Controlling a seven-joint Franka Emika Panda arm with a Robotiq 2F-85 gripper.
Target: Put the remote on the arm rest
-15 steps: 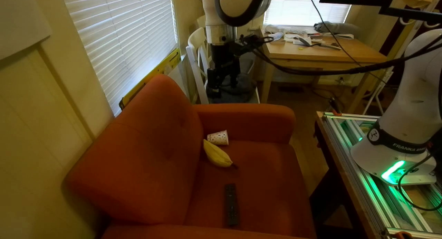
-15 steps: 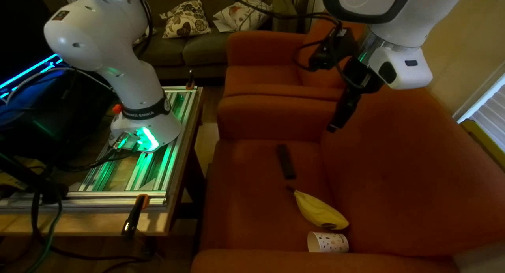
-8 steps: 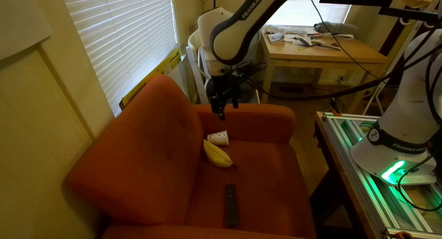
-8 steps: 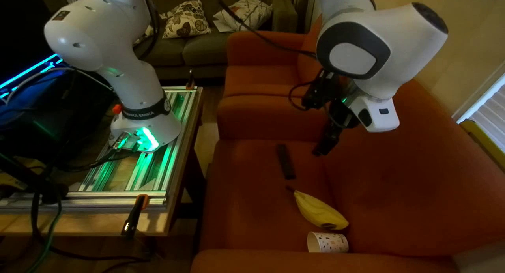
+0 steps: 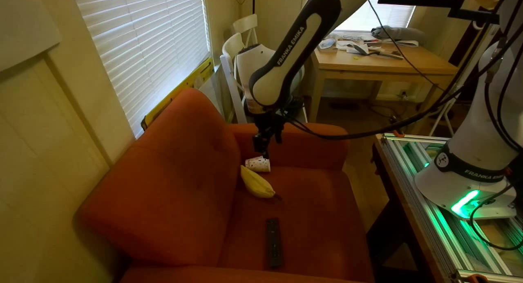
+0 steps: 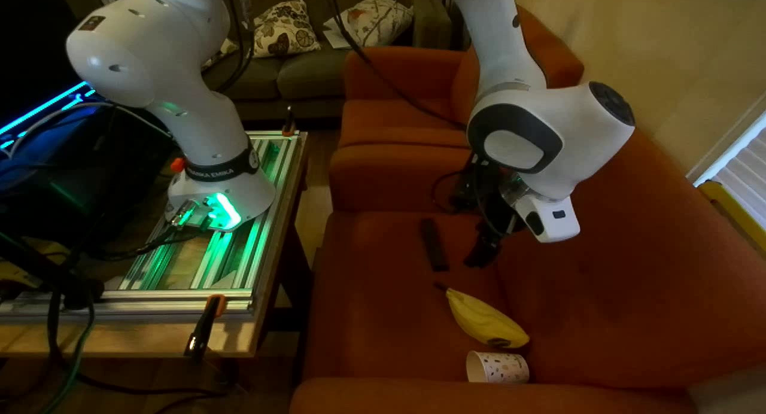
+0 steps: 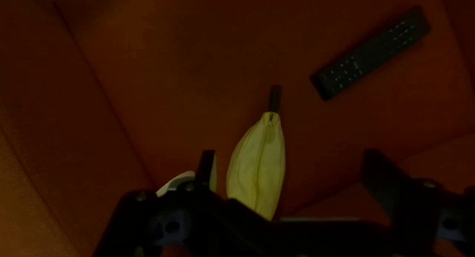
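The dark remote lies flat on the orange armchair's seat in both exterior views point(image 5: 274, 243) point(image 6: 434, 245). It also shows at the upper right of the wrist view point(image 7: 371, 53). One padded arm rest point(image 5: 310, 142) stands beyond the cup; it shows at the bottom edge of an exterior view point(image 6: 419, 399). The opposite arm rest point(image 6: 413, 177) is beside the remote. My gripper point(image 5: 272, 149) hangs above the seat, apart from the remote. In the wrist view my gripper point(image 7: 290, 155) is open and empty, its fingers wide apart with the banana below between them.
A yellow banana point(image 5: 256, 183) and a speckled paper cup point(image 6: 498, 368) lie on the seat near the backrest point(image 5: 175, 185). The robot's base table point(image 6: 257, 282) stands in front of the chair. A white chair point(image 5: 233, 70) and a wooden desk point(image 5: 384, 64) are behind.
My gripper has come down from above the far arm rest and the white chair to lower over the seat, near the cup and banana. The remote has not moved.
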